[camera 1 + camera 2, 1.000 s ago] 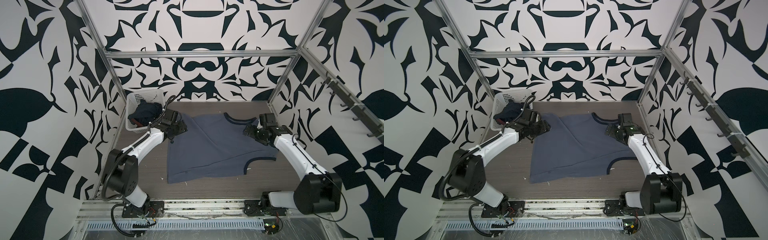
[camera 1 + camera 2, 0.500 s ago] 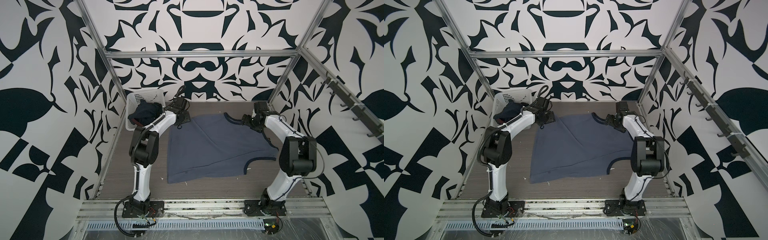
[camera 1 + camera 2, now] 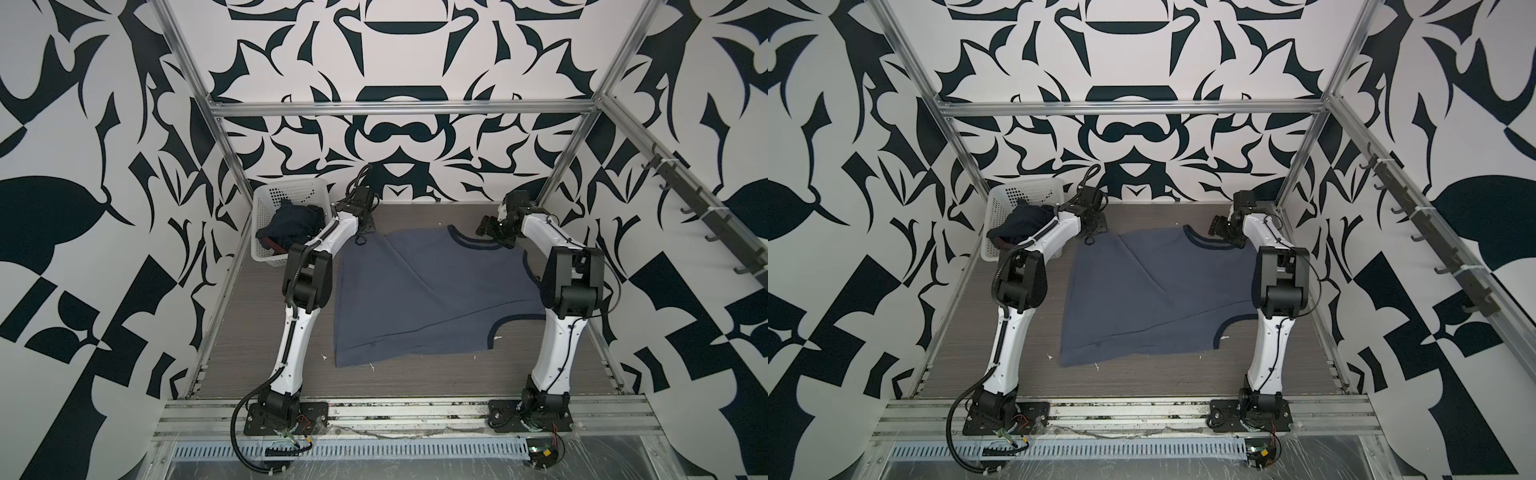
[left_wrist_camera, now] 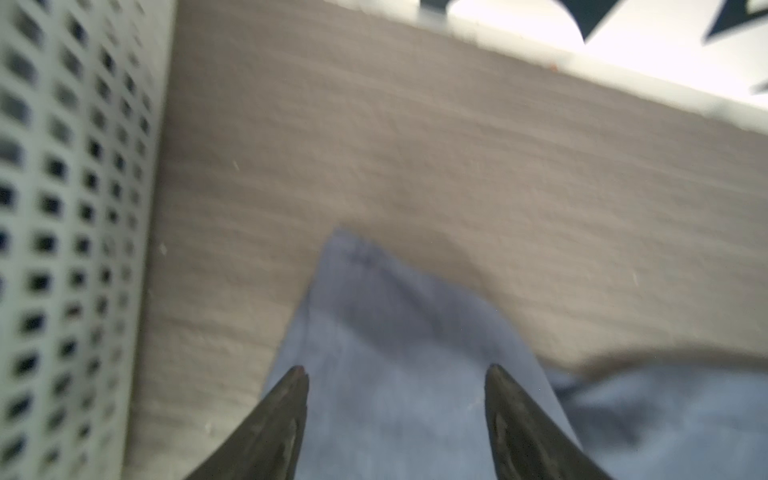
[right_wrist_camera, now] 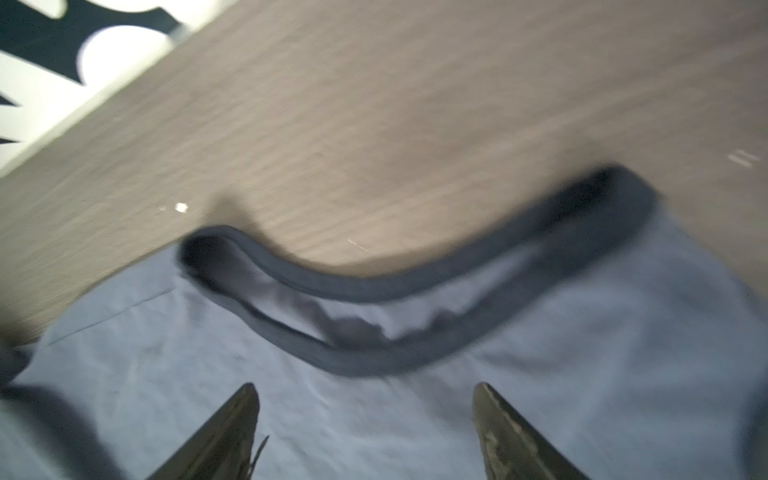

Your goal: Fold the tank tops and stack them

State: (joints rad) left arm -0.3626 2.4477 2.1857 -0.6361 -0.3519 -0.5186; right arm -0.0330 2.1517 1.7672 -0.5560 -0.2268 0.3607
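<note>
Tank top (image 3: 432, 291), judged soft and limp, is best pinched at its far corners; left hand (image 4: 397, 368) and right hand (image 5: 363, 385) are spread, empty.

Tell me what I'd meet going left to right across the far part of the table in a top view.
white basket → left gripper → slate-blue tank top → right gripper

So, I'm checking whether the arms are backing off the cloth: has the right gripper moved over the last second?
Yes. The right gripper has shifted toward the back wall, ending by the navy neckline of the slate-blue top.
</note>
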